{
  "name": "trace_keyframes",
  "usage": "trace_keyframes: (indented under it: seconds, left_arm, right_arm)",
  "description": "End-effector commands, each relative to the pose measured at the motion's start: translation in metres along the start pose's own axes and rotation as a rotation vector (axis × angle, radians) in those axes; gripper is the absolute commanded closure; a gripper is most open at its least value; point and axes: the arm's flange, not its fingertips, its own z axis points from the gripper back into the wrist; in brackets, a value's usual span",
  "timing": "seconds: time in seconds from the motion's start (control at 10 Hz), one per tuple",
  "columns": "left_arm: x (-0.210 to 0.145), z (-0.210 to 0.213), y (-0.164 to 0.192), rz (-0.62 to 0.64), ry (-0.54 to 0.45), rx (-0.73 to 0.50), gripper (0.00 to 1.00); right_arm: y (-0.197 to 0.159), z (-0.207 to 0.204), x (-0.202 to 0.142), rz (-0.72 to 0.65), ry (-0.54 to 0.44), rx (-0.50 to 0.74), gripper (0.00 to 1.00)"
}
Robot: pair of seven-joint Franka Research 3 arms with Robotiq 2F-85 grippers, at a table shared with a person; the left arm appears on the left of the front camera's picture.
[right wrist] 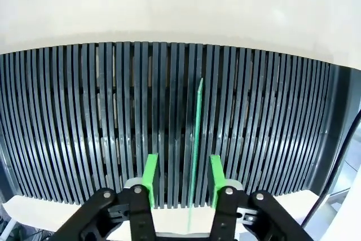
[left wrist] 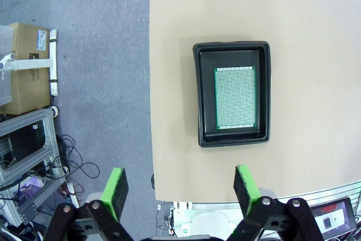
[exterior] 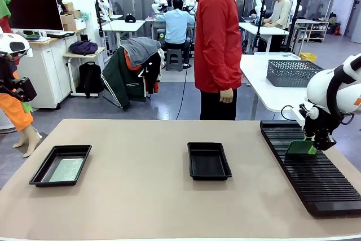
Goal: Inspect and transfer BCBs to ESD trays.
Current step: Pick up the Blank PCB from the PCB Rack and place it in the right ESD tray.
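Observation:
A BCB [left wrist: 234, 99] lies flat in the left ESD tray [left wrist: 232, 46], also seen at the table's left [exterior: 39, 174] with the BCB [exterior: 66, 169] inside. High above it my left gripper [left wrist: 180, 187] hangs open with nothing between its fingers. The second ESD tray [exterior: 194, 167] sits at mid-table with a bare floor. Over the long black slotted rack [exterior: 321, 187] my right gripper [exterior: 312, 144] is down at a green BCB [exterior: 300, 149]. That BCB [right wrist: 196, 128] stands on edge in a slot between the green pads [right wrist: 150, 174], with a gap on each side.
A person in a red jacket [exterior: 217, 43] stands at the far side, hands down. A grey mesh basket [exterior: 293, 73] rests on the white table behind the rack. Bare tan tabletop [exterior: 130, 196] stretches between the trays and the rack.

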Motion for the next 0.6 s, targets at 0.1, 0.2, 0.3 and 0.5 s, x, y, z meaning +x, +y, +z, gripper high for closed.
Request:
trace_keyframes:
  seconds: [0.1, 0.2, 0.3, 0.5]
  left_arm:
    - [-0.0011, -0.0021, 0.0017, -0.003, -0.002, -0.006, 0.00]
    - [-0.0011, -0.0021, 0.0017, -0.003, -0.002, -0.006, 0.00]
    - [-0.0011, -0.0021, 0.0017, -0.003, -0.002, -0.006, 0.00]
    - [-0.0011, -0.0021, 0.0017, -0.003, -0.002, -0.006, 0.00]
  right_arm:
    - [0.0071, -0.0038, 0.0016, -0.014, 0.014, -0.034, 0.71]
    - [0.0088, -0.0033, 0.0012, -0.014, 0.013, -0.038, 0.67]
    - [0.0102, -0.0026, 0.0007, -0.014, 0.012, -0.043, 0.78]
    - [0.0128, -0.0014, 0.0020, -0.011, 0.014, -0.047, 0.85]
